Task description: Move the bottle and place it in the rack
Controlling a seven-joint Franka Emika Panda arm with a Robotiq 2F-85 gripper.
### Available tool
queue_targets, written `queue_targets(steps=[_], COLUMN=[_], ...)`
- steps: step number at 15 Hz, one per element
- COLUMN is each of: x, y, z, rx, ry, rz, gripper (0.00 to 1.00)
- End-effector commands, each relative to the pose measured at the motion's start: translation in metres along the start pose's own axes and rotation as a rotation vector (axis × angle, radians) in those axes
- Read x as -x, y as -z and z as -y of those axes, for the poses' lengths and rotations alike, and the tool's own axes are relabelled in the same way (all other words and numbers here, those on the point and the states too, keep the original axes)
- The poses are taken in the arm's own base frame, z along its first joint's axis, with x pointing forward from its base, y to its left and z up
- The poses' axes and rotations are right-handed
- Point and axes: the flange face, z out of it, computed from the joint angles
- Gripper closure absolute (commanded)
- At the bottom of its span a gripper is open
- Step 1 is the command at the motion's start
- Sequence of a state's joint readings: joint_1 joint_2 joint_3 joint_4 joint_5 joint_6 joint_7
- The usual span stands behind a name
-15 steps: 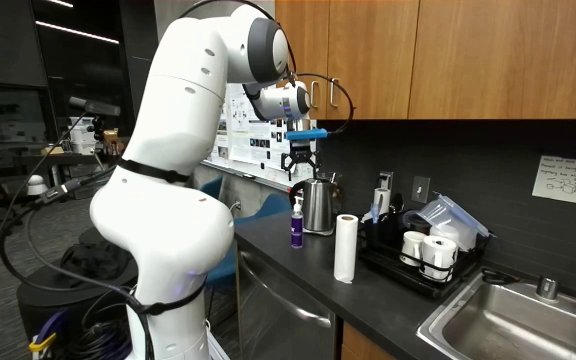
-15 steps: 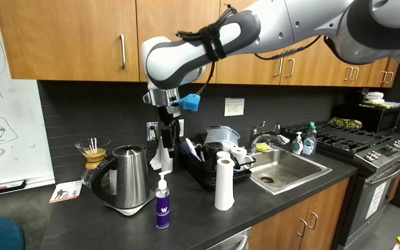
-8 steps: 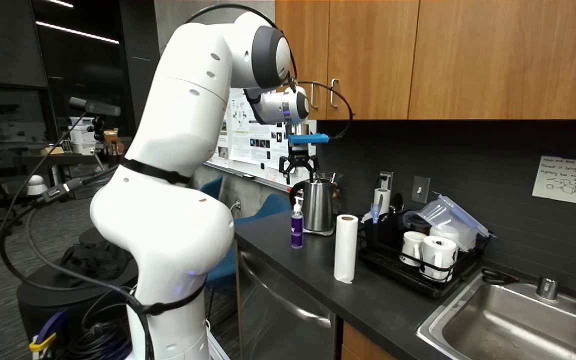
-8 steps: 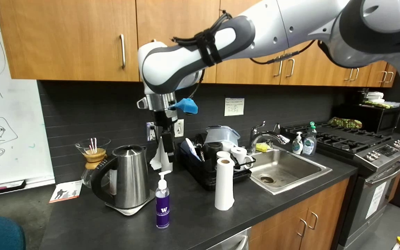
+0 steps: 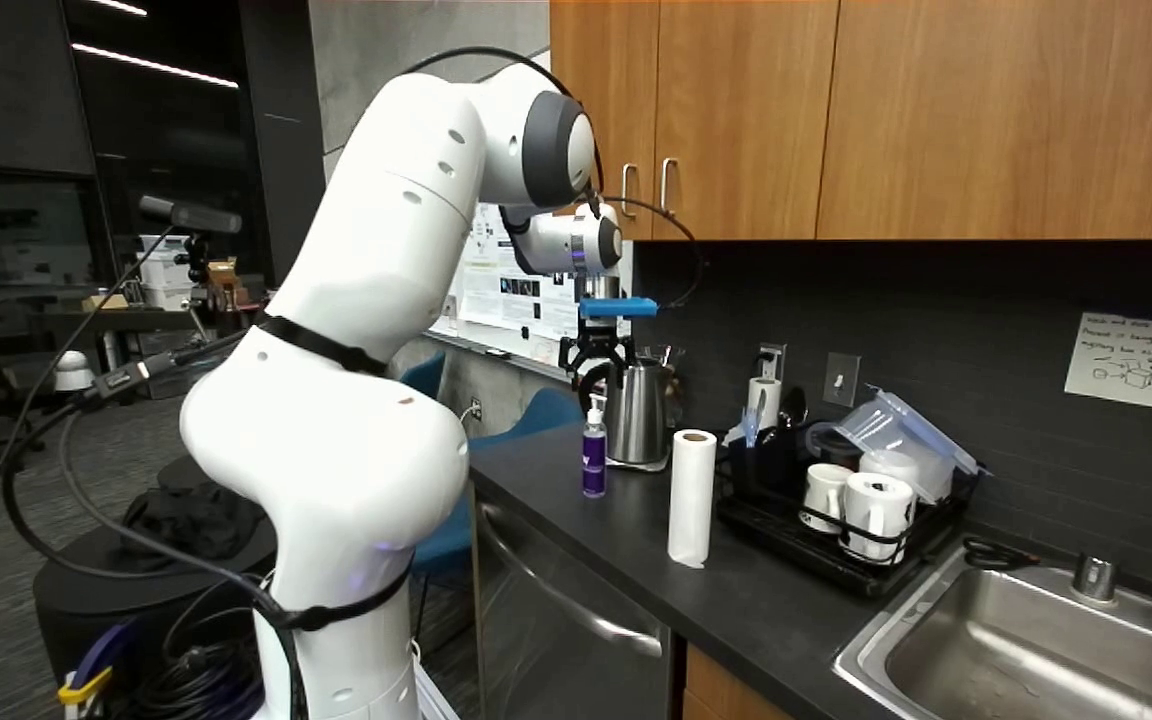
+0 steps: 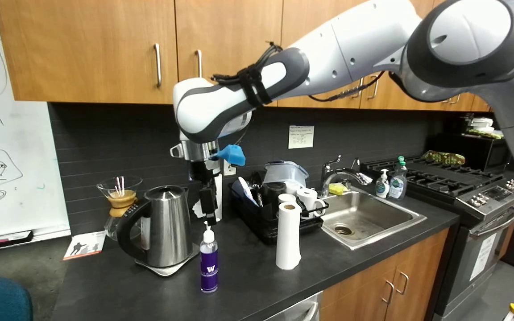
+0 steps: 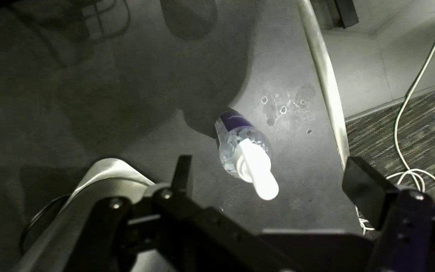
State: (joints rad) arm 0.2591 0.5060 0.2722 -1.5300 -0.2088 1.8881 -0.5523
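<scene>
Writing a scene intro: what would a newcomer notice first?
The white arm, dominating both exterior views, its open gripper above the purple bottle. The bottle stands upright on the counter beside the steel kettle. Next, the black rack holding white mugs, beside the sink.

In an exterior view, the gripper (image 6: 211, 218) partly covered the top of the bottle (image 6: 209, 267) — the bottle's lower print was too small to read. The paper roll (image 6: 288, 238) hid part of the rack (image 6: 263, 232). Wrist view — the bottom edge cut off the kettle (image 7: 60, 236). In an exterior view, the right and bottom edges clipped the sink (image 5: 1036, 650).
</scene>
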Motion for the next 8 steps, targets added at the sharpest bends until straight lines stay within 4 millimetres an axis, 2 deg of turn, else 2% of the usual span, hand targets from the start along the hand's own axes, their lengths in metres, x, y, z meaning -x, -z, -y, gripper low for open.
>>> queue_targets(steps=[1,3,4,8], x=[-0.017,-0.023,-0.025,-0.023], y=[-0.019,-0.031,-0.035,-0.033], z=[-0.009,-0.013,-0.015,-0.017], rx=[-0.02,-0.021,-0.02,-0.015], ry=[-0.034,-0.047,-0.057,-0.091], rz=[-0.036,-0.048,-0.053,-0.07], gripper=[0.0,0.0,0.19,0.46])
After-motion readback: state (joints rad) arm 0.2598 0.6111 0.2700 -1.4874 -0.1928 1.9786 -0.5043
